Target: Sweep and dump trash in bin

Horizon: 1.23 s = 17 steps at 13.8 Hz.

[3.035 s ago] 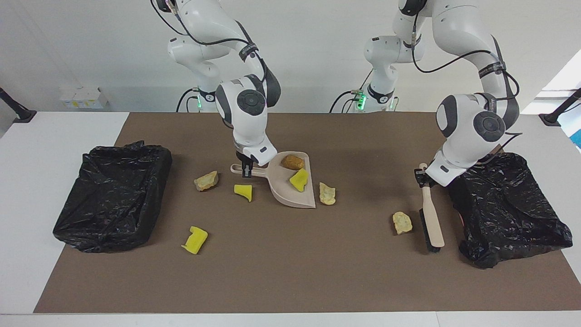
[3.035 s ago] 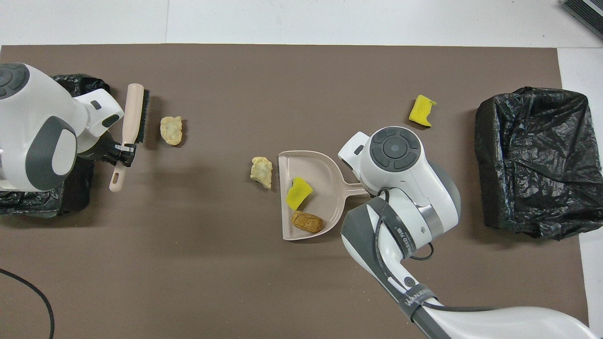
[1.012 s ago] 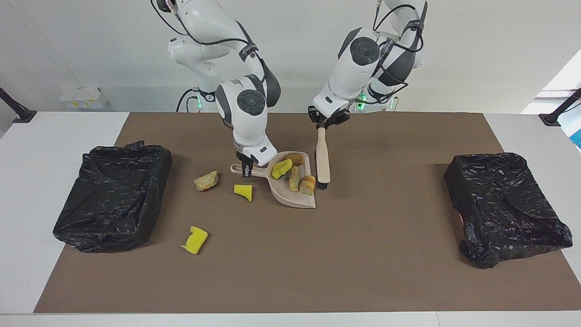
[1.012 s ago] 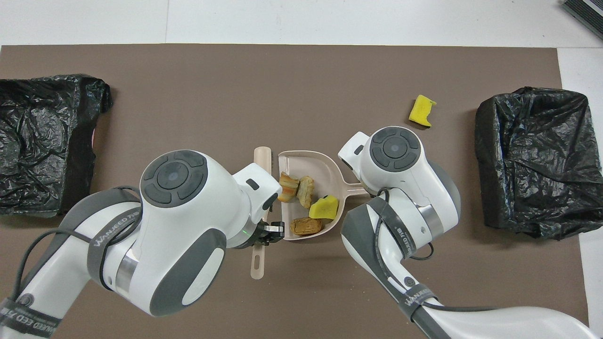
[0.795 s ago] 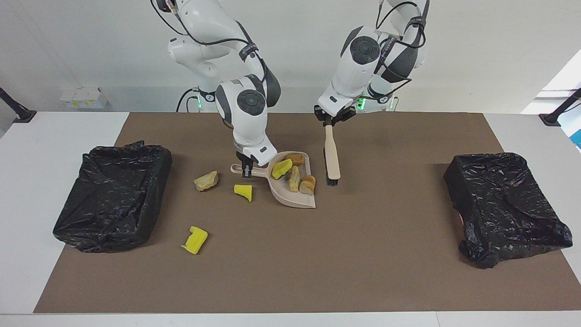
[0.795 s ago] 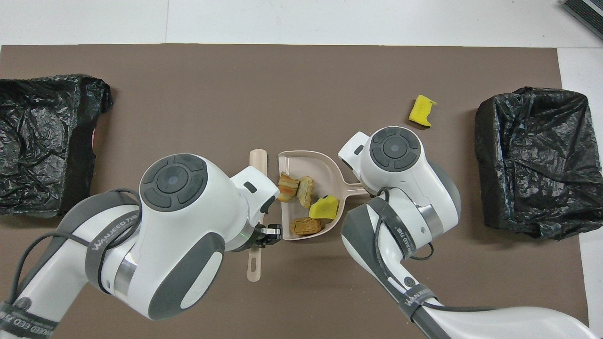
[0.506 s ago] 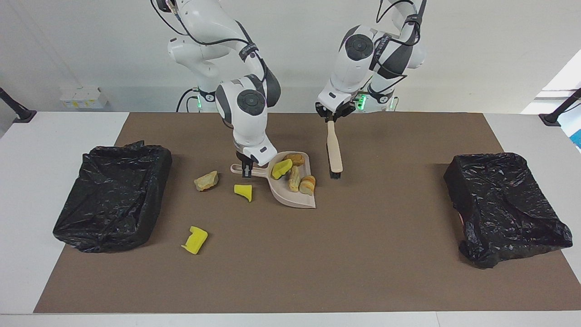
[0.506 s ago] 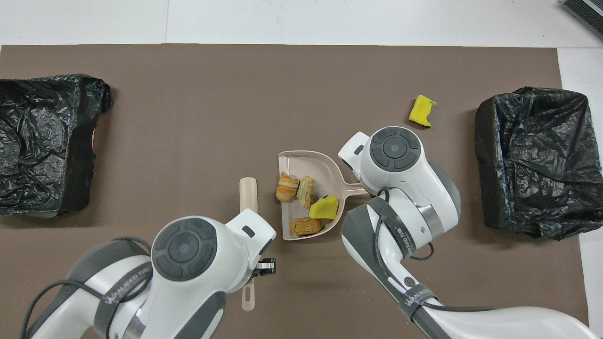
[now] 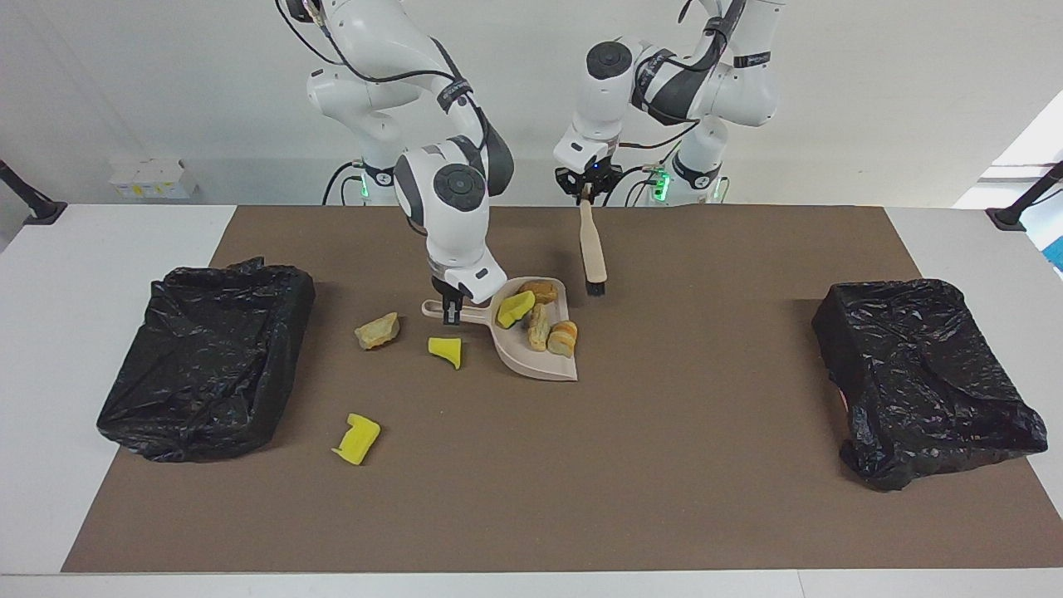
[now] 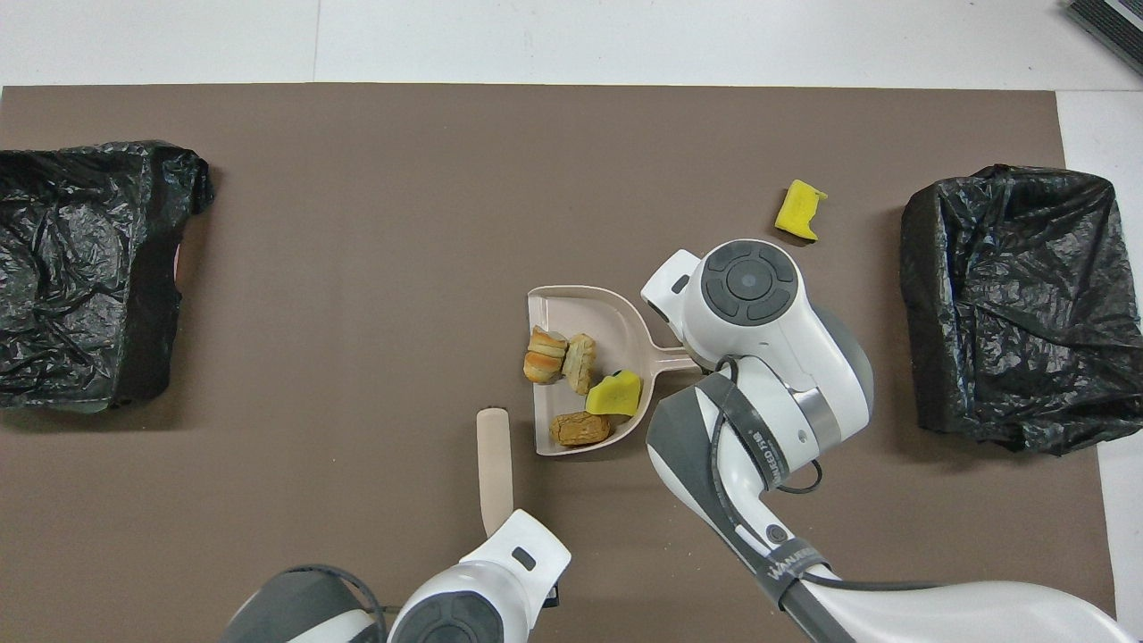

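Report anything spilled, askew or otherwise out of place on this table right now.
One thing: the orange-brown lump sits right on the dustpan open lip, slightly over the edge, so it might roll off when lifted. Three scraps lie unswept on the mat: tan lump, yellow chunk, yellow piece.

Four scraps of trash (image 9: pixel 540 317), one yellow foam and three brown crusty lumps, lie in the dustpan (image 9: pixel 544 365) held by the right gripper (image 9: pixel 449 315); three more lie on the mat beside that gripper's jaws.

Glossy crinkled black plastic bags (image 9: pixel 208 353), a matt brown mat (image 9: pixel 664 465), smooth beige plastic dustpan (image 9: pixel 540 361), spongy yellow foam (image 9: pixel 357 438).
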Available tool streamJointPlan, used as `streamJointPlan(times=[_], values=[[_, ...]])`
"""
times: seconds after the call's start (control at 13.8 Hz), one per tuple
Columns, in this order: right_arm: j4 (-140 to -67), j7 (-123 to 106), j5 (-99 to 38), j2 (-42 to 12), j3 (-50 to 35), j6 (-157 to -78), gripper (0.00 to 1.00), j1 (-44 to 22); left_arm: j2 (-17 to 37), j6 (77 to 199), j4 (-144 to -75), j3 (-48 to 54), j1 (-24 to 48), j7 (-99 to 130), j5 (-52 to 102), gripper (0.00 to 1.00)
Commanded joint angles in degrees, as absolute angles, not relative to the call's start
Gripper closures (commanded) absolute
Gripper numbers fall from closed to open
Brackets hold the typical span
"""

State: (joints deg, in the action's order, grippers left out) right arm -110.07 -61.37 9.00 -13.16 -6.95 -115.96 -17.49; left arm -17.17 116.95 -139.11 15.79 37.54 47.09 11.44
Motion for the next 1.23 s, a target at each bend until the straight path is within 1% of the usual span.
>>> streamJointPlan(times=[0.0,0.22,0.43,0.72,0.87,1.01,1.16], values=[[-110.83,-63.6,9.41,-11.43,-7.38,-116.37,1.0,-13.64,-19.77,119.35,-142.38,18.36,39.54,52.19,10.37,1.0],[-110.83,-73.01,1.08,-10.64,-7.29,-116.63,1.0,-9.07,-19.69,122.42,-145.27,18.37,44.72,57.03,10.46,1.0],[-108.47,-79.34,-1.67,-10.28,-7.38,-116.19,1.0,-5.55,-18.9,123.49,-146.51,18.46,46.84,57.04,11.42,1.0],[-101.18,-85.59,-3.69,-10.72,-7.21,-109.09,1.0,-1.33,-17.76,126.29,-147.57,18.46,48.25,56.34,14.32,1.0],[-99.41,-88.23,-3.6,-10.55,-7.29,-106.1,1.0,1.83,-17.23,128.31,-148.53,18.46,48.34,56.34,15.9,1.0],[-95.82,-92.26,-3.25,-10.55,-6.94,-102.41,1.0,4.38,-16.53,129.99,-148.62,18.46,48.25,57.04,16.35,1.0],[-93.88,-95.87,-2.81,-10.28,-6.68,-100.91,1.0,7.45,-16.26,129.99,-148.62,18.46,48.25,56.78,16.52,1.0]])
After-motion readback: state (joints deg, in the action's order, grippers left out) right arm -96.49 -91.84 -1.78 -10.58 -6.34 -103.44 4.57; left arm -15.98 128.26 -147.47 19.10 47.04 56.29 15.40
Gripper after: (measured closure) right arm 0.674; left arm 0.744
